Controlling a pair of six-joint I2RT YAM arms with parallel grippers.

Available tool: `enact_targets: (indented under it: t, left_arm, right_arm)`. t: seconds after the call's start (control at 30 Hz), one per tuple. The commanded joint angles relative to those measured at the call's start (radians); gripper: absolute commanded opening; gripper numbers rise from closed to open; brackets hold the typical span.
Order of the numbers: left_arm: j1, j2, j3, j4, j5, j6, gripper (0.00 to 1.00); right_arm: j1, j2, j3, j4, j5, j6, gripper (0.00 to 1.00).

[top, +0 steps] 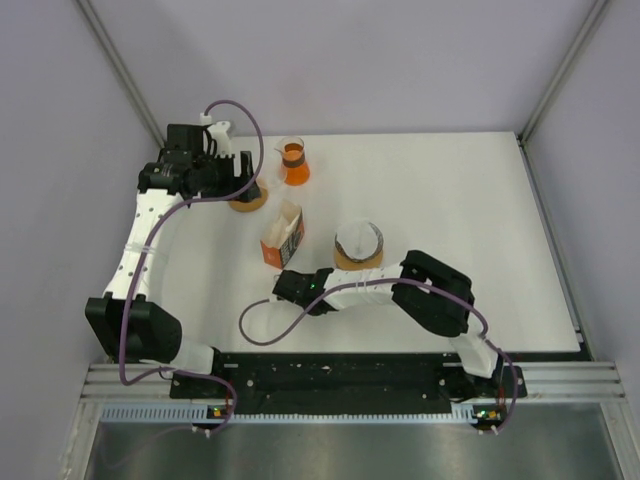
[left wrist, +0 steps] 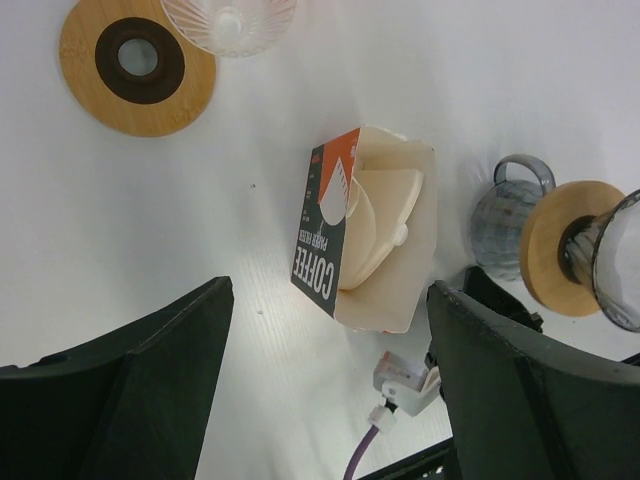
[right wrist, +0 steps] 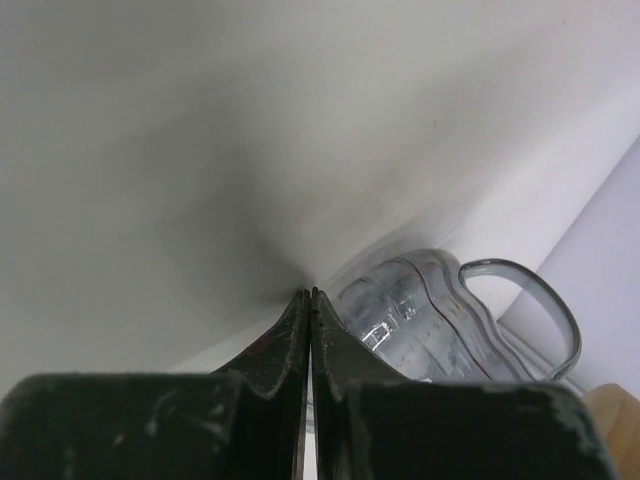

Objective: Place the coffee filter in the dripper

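Observation:
The coffee filter box, black and orange, lies on the table with pale coffee filters showing in its open side; from above the box is mid-table. The dripper, grey glass with a wooden collar and a handle, stands just right of it and shows in the wrist views. My left gripper hangs wide open above the box, near the far left. My right gripper is shut just in front of the box, its tips against a pale blurred surface. Nothing shows between them.
A wooden disc with a dark ring lies under the left arm. A small glass carafe with a dark band stands behind it. The right arm's purple cable loops on the near table. Walls close in on both sides.

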Motion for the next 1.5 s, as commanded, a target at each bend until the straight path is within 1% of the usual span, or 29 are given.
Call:
enact_targets:
  t: [0.0,0.1,0.43,0.57,0.67,0.73,0.87,1.0,1.07,1.1,1.13,1.2,1.27,1.33,1.4,1.47]
  left_arm:
    - [0.008,-0.022,0.006,0.041,0.02,0.006,0.84]
    - [0.008,-0.023,0.007,0.038,0.018,0.009,0.84]
    - [0.011,-0.011,0.015,0.037,0.014,0.012,0.84]
    - [0.013,0.004,0.026,0.027,0.008,0.018,0.84]
    - [0.013,0.022,0.041,0.017,0.009,0.018,0.84]
    - [0.013,0.033,0.052,0.009,0.008,0.02,0.84]
    - [0.013,0.061,0.07,0.003,-0.006,0.024,0.83]
    - [0.011,0.121,0.133,-0.011,0.012,0.04,0.82]
    - [0.011,0.177,0.202,-0.032,0.026,0.064,0.82]
    - [0.01,0.209,0.242,-0.046,0.022,0.067,0.82]
    - [0.01,0.249,0.294,-0.063,0.017,0.072,0.81]
    - [0.008,0.329,0.416,-0.089,0.009,0.071,0.8]
    - [0.002,0.401,0.507,-0.098,-0.001,0.057,0.78]
    - [-0.015,0.464,0.584,-0.088,0.008,0.07,0.76]
    - [-0.053,0.516,0.644,-0.089,0.034,0.153,0.74]
    - [-0.103,0.558,0.685,-0.08,0.0,0.242,0.73]
  right_arm:
    - [-0.078,-0.098,-0.077,0.027,0.047,0.019,0.0]
    - [-0.129,-0.133,-0.143,0.056,0.06,0.017,0.0]
    - [-0.383,-0.224,-0.344,0.235,0.077,-0.04,0.0]
    - [-0.481,-0.239,-0.347,0.281,0.086,-0.061,0.0]
    - [-0.544,-0.239,-0.326,0.304,0.052,-0.061,0.0]
    - [-0.567,-0.235,-0.321,0.311,0.049,-0.063,0.0]
    - [-0.574,-0.238,-0.294,0.297,0.024,-0.044,0.0]
    - [-0.554,-0.3,-0.258,0.263,-0.044,0.012,0.0]
    - [-0.526,-0.352,-0.243,0.248,-0.119,0.045,0.0]
    - [-0.515,-0.383,-0.24,0.245,-0.162,0.058,0.03]
    - [-0.506,-0.409,-0.235,0.245,-0.204,0.08,0.09]
    - [-0.502,-0.466,-0.228,0.239,-0.299,0.126,0.28]
    - [-0.503,-0.535,-0.224,0.235,-0.386,0.173,0.44]
    - [-0.503,-0.582,-0.224,0.234,-0.469,0.215,0.57]
    - [-0.503,-0.628,-0.234,0.234,-0.534,0.247,0.63]
    - [-0.503,-0.67,-0.24,0.235,-0.568,0.27,0.67]
